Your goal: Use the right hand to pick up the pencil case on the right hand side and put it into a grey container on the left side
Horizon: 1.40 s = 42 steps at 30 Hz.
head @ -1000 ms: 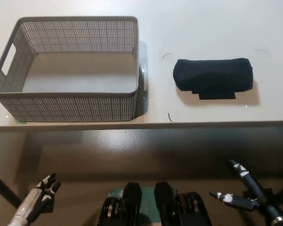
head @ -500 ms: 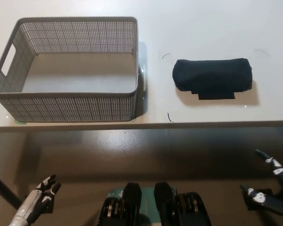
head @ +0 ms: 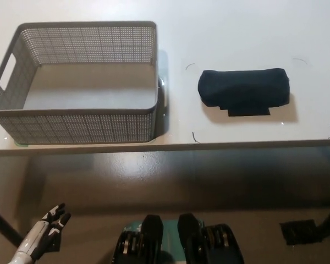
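one black, soft fabric pencil case (head: 243, 92), shaped like a stubby roll, lies flat on the right part of the white bench (head: 231, 33), its long side running across the picture. a flat black tab or strap (head: 248, 111) sticks out from under its near edge. thin curved marks sit on the bench around it, and it lies inside them. one grey perforated plastic container (head: 77, 126) stands on the left part of the bench, well apart from the case, open at the top, with nothing visible inside and a cut-out handle in its left wall.

the case looks light and soft, likely to give under pressure and sag if held by one end. the cloth should offer good grip, not slip, and nothing about it seems fragile. the sensible place to take hold is across the middle of the roll, fingers on the far side and thumb on the near side, closing from above. the tab looks too thin and floppy to rely on.

the black right hand is not in view, so i cannot tell how its fingers stand. the white left hand (head: 44, 239) rests low at the lower left, below the bench edge, holding nothing, its fingers slightly spread.

the case is untouched on the bench, so the pick-up is not yet begun.
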{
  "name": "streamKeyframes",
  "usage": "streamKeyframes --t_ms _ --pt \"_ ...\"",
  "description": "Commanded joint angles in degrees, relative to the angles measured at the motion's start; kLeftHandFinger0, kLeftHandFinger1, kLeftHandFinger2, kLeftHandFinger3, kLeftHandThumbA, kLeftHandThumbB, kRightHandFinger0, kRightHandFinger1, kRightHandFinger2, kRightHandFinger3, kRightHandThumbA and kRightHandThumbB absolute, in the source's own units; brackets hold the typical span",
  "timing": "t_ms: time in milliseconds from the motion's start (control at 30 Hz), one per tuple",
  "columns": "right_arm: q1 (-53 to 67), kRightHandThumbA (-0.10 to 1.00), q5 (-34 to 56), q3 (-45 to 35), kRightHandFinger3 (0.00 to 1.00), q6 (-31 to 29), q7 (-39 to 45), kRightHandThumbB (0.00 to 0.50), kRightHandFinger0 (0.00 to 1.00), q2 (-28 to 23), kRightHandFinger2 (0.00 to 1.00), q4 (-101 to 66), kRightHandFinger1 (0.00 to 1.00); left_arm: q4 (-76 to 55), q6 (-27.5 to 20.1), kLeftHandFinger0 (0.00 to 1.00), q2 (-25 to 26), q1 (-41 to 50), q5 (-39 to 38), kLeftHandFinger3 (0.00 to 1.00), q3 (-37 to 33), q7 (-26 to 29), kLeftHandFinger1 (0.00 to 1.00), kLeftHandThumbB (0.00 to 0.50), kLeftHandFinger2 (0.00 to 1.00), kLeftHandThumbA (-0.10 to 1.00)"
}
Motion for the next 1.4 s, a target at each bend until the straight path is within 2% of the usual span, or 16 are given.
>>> streamKeyframes --t_ms 0,100,200,533,633,800,867,1067,1233,1367 --pt "-12.0 1.0 -6.5 1.1 1.0 9.9 8.1 0.427 1.0 -6.0 1.0 -4.8 1.0 -0.6 -4.3 1.0 2.5 -1.7 -0.5 1.0 0.8 -1.4 1.0 0.304 1.0 1.0" --pt "-19.0 1.0 -10.6 4.7 1.0 11.9 10.9 0.46 1.0 -6.8 1.0 -2.5 1.0 -1.3 -3.4 1.0 2.5 -0.8 -0.1 1.0 0.7 -1.4 1.0 0.332 1.0 1.0" --pt "-27.5 1.0 -12.6 8.7 1.0 12.5 12.5 0.5 1.0 -6.3 1.0 3.7 1.0 -0.9 -3.8 1.0 2.5 -0.5 0.2 1.0 0.7 -1.3 1.0 0.322 1.0 1.0" --pt "-45.7 1.0 -17.6 19.7 1.0 9.9 14.0 0.5 1.0 -4.2 1.0 26.1 1.0 -1.5 -3.8 1.0 2.4 0.7 0.1 1.0 0.8 -1.5 1.0 0.305 1.0 1.0" --pt "-50.2 1.0 -17.9 22.4 1.0 8.6 13.5 0.5 1.0 -2.8 1.0 33.1 1.0 -1.3 -4.4 1.0 2.4 0.8 0.4 1.0 0.6 -1.4 1.0 0.297 1.0 1.0" --pt "-57.5 1.0 -18.5 27.9 1.0 6.3 14.0 0.5 1.0 0.1 1.0 46.4 1.0 -1.5 -3.4 1.0 2.1 1.0 0.2 1.0 0.8 -1.6 1.0 0.311 1.0 1.0" --pt "-60.4 1.0 -18.6 30.0 1.0 5.4 14.4 0.5 1.0 1.7 1.0 52.6 1.0 -1.6 -3.7 1.0 2.1 1.2 0.2 1.0 0.7 -1.7 1.0 0.297 1.0 1.0" --pt "-65.1 1.0 -13.7 31.1 1.0 0.8 14.9 0.5 1.0 5.0 1.0 68.0 1.0 -2.0 -3.5 1.0 2.2 1.3 0.5 1.0 0.4 -1.9 1.0 0.316 1.0 1.0" --pt "-68.5 1.0 -8.6 28.8 1.0 -3.8 15.0 0.5 1.0 8.0 1.0 79.4 1.0 -2.4 -3.0 1.0 2.1 1.3 -0.1 1.0 0.7 -2.4 1.0 0.322 1.0 1.0" --pt "-69.8 1.0 -7.5 28.2 1.0 -4.9 14.9 0.5 1.0 9.5 1.0 83.9 1.0 -2.1 -3.5 1.0 1.9 1.0 -0.1 1.0 0.6 -2.5 1.0 0.323 1.0 1.0"
